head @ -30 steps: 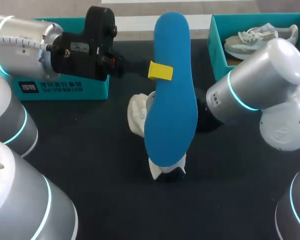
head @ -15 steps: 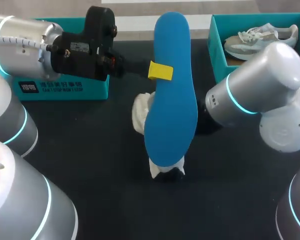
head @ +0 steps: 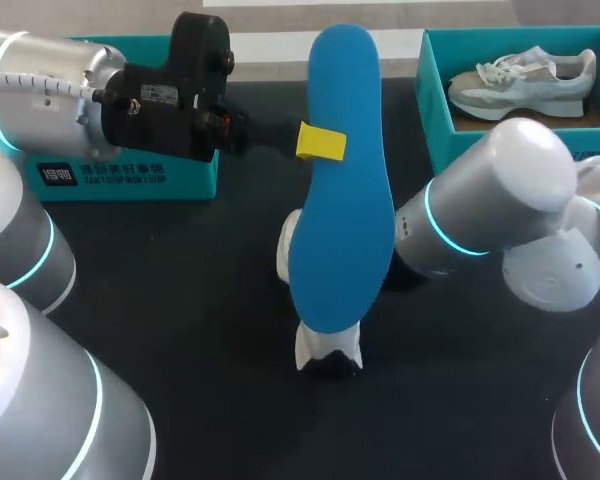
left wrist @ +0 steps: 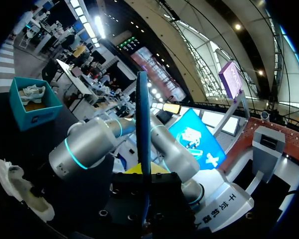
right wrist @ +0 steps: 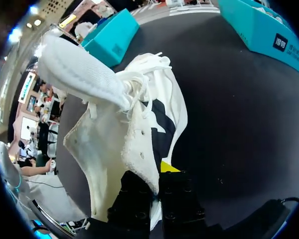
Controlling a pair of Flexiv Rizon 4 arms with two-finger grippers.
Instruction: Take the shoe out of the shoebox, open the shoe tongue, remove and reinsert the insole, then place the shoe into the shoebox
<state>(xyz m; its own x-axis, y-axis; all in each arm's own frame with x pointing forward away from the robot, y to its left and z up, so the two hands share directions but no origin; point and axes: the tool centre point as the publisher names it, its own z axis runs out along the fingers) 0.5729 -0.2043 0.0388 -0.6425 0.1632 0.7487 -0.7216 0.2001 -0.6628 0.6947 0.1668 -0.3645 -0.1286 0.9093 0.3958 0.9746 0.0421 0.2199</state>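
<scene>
My left gripper [head: 318,141] is shut on a blue insole [head: 342,180] and holds it up above the table's middle; in the left wrist view the insole [left wrist: 143,144] stands edge-on between the fingers. Under it, mostly hidden in the head view, is the white shoe [head: 326,348] with black patches. My right gripper [right wrist: 157,191] is shut on the edge of the white shoe's [right wrist: 114,129] upper, with the tongue lifted and the laces loose. In the head view the right gripper itself is hidden behind the insole.
A teal shoebox [head: 430,90] at the back right holds a second, pale shoe [head: 525,80]. Another teal box [head: 130,175] stands at the back left, under my left arm. The table top is black.
My right arm has swung toward the middle and lower. The white shoe has shifted right, further under the insole. The left arm and insole have kept still.
</scene>
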